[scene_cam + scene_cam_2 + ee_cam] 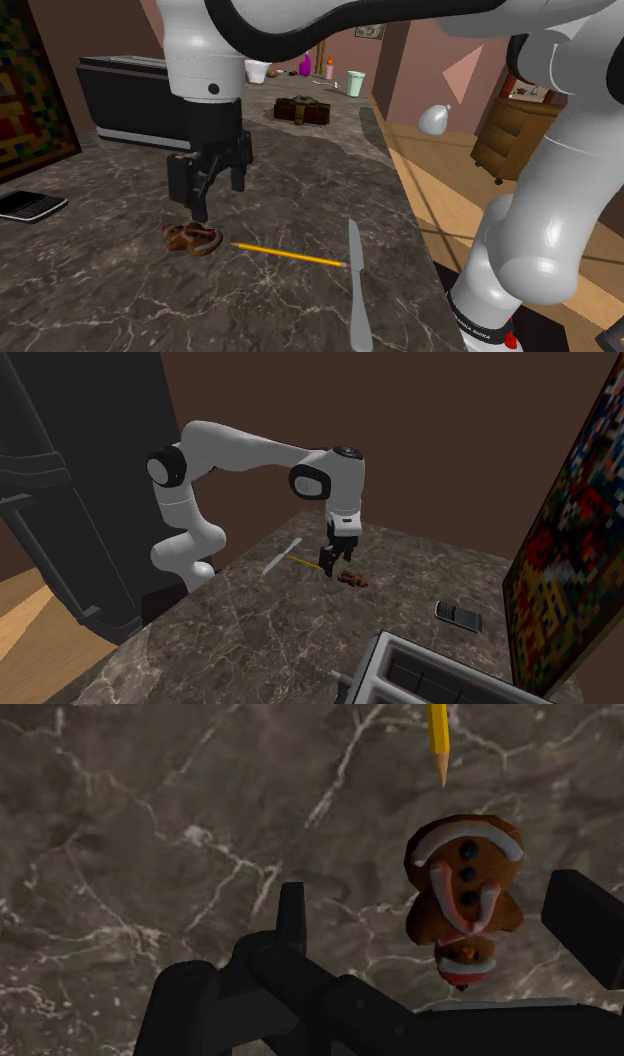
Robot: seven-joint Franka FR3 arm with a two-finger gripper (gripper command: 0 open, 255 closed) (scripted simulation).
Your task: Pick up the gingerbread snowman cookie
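The gingerbread snowman cookie is brown with white and red icing and lies flat on the dark marble counter. My black gripper hangs just above it, open. In the wrist view the cookie lies between the two fingers, closer to the right-hand one, and neither finger touches it. From the second exterior view the gripper points down beside the cookie.
A yellow pencil points at the cookie, and a grey knife lies beyond it toward the stand. A black phone lies at the shoulder view's left, a black appliance behind. A brown object and cups stand at the back.
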